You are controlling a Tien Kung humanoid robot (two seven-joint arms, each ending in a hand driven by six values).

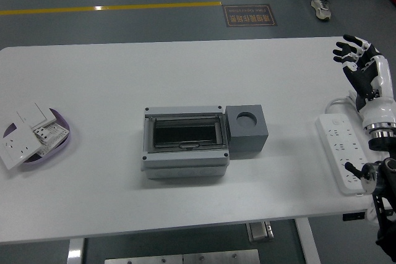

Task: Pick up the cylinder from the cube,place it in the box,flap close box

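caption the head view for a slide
Open right hand raised at table edge; grey box shut beside grey cube.

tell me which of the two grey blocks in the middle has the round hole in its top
The cube, the smaller dark grey block on the right. Its top has a round hole, while the wider light grey box touching its left side has a rectangular window lid.

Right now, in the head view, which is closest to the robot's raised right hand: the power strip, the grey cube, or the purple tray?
1. Power strip, just below the right hand.
2. Grey cube, mid-table.
3. Purple tray, far left edge.
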